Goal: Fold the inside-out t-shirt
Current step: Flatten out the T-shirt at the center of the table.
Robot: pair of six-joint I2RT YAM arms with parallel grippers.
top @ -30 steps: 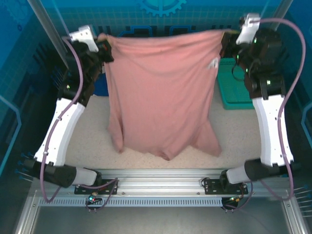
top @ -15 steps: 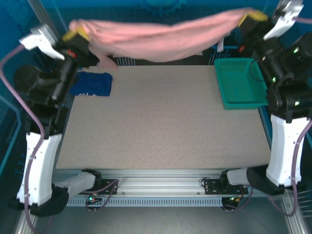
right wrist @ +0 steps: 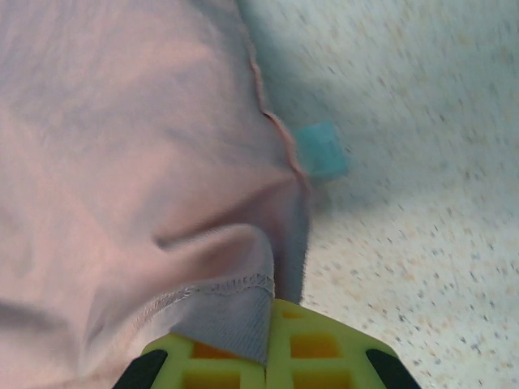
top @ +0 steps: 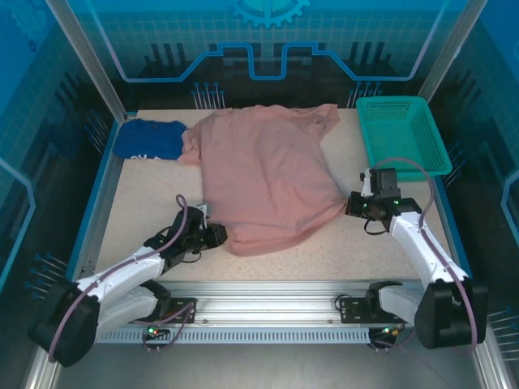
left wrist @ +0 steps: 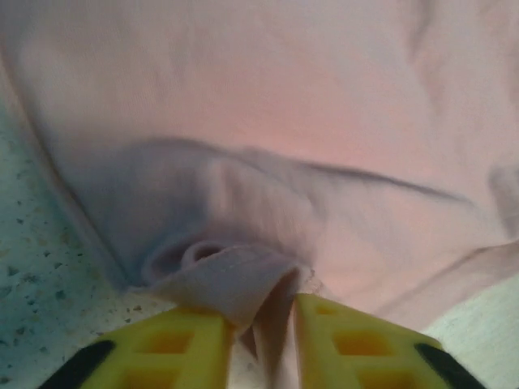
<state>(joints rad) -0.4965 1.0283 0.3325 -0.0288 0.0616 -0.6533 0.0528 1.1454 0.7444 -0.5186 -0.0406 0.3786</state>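
Writing: the dark blue folded garment [top: 146, 139] carries white print, too small to read; the small pale tag [right wrist: 320, 150] at the shirt's edge looks blank.
Shirt: the inside-out t-shirt [top: 268, 174] lies spread across the middle of the speckled table [top: 146, 211].
Lie: its long axis runs far to near, sleeves at the far end, stitched hem near.
Around: the blue garment touches the far-left sleeve; a green basket [top: 403, 134] stands far right, apart from the shirt.
Left gripper [top: 217, 236]: at the near-left hem corner, yellow jaws slightly parted, a fold of hem lying in the gap.
Right gripper [top: 350, 204]: at the right hem corner, jaws together, pinching the hem.
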